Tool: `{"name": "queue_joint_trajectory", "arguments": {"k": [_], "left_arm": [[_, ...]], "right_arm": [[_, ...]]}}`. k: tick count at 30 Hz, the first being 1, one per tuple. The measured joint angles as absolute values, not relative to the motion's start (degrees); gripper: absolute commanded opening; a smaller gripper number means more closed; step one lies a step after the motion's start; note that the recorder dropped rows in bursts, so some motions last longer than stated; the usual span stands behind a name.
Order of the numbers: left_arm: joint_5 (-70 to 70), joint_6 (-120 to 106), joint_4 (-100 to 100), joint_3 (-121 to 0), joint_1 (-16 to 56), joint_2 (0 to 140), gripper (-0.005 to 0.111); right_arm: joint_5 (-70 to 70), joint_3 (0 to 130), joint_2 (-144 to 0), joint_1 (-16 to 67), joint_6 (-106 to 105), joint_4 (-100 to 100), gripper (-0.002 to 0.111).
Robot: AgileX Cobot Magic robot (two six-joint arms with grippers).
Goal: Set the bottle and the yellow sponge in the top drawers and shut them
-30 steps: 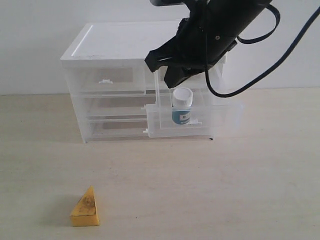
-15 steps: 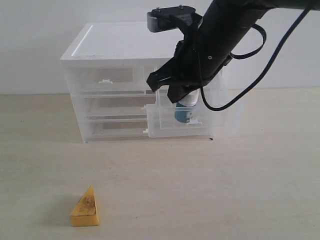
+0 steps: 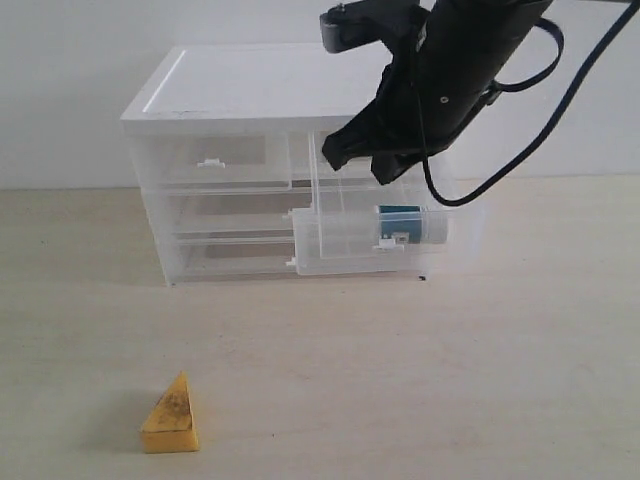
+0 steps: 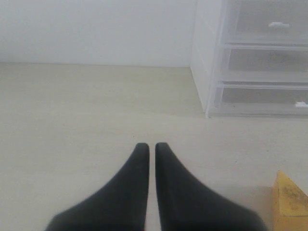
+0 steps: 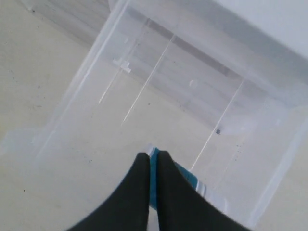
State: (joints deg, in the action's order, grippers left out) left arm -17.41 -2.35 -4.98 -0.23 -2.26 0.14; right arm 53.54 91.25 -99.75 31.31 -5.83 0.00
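The yellow sponge [image 3: 170, 415] stands on its base in the lower left of the exterior view, alone on the pale table [image 3: 450, 380], well in front of the cabinet and well apart from it. In the left wrist view it shows as a yellow corner [image 4: 291, 202] beside the left gripper [image 4: 148, 145], whose two black fingers are drawn together with only a thin slit between them and nothing held; they hang over bare table.

At centre, against the back wall, sits the white-topped cabinet [image 3: 240, 85]. Its left top drawer [image 3: 215, 160] is pushed in flush. The right top drawer [image 3: 345, 245] stands open, drawn forward out of the cabinet. The bottle [image 3: 410, 222] lies on its side inside this drawer, teal label toward the left, white end toward the right.

Above the open drawer, in the upper right, hangs the right gripper [image 3: 360, 160]. In its own wrist view its fingertips [image 5: 151, 155] are closed together, empty, with the bottle's teal label [image 5: 185, 175] showing below them.
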Motion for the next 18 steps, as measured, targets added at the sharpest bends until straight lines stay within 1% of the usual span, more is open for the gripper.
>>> {"name": "queue_joint_trajectory", "arguments": {"k": [3,7,9,13,18], "left_arm": [[-17.4,-2.3,-5.0,-0.2,-2.3,0.1,0.004],[-17.4,-2.3,-5.0,-0.2,-2.3,0.1,0.004],[-17.4,-2.3,-5.0,-0.2,-2.3,0.1,0.004],[-17.4,-2.3,-5.0,-0.2,-2.3,0.1,0.004],[-17.4,-2.3,-5.0,-0.2,-2.3,0.1,0.004]], "right_arm": [[55.1,91.3,-95.0,31.3,-8.2,0.0,0.000],[66.2,91.3,-90.2,31.3,-15.0,3.4,0.000],[68.3,90.8,-90.2,31.3,-16.7,5.5,0.000],[69.4,87.5,-90.2,31.8,-19.2,7.1,0.000],[66.9,83.5,-92.9,35.3,-23.9,6.1,0.000]]}}
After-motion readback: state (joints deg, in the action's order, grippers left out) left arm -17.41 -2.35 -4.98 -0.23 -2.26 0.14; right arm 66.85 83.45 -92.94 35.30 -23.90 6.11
